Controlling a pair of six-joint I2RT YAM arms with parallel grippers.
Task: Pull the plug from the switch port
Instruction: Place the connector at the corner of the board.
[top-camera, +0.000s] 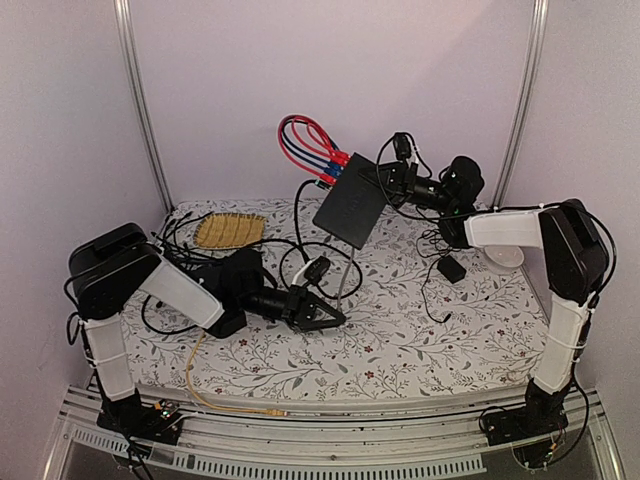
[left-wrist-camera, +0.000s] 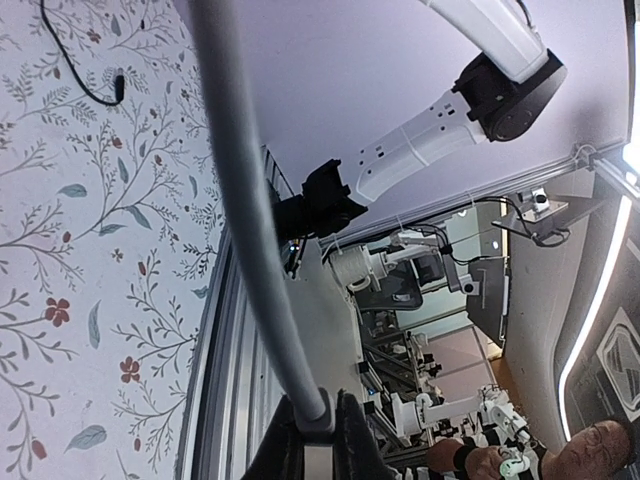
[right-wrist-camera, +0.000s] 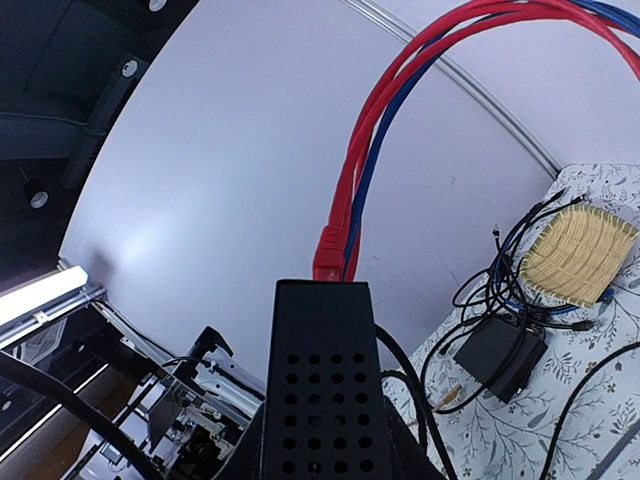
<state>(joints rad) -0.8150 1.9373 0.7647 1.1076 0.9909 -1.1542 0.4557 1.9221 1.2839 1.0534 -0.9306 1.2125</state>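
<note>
Now: right gripper clamps flat matte-black rectangular box aloft at rear, red and blue cables in its switch ports; left gripper pinched shut on grey round cable, and a latched plug could wrench the box free.

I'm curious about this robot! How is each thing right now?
black box, lifted off the table, tilted.
right gripper, shut on the black box.
red and blue cables, plugged into the box.
grey cable, pinched; its far end is hard to see.
left gripper, shut on the grey cable.
woven mat, lying flat on the table.
yellow cable, loose, one end unplugged.
</note>
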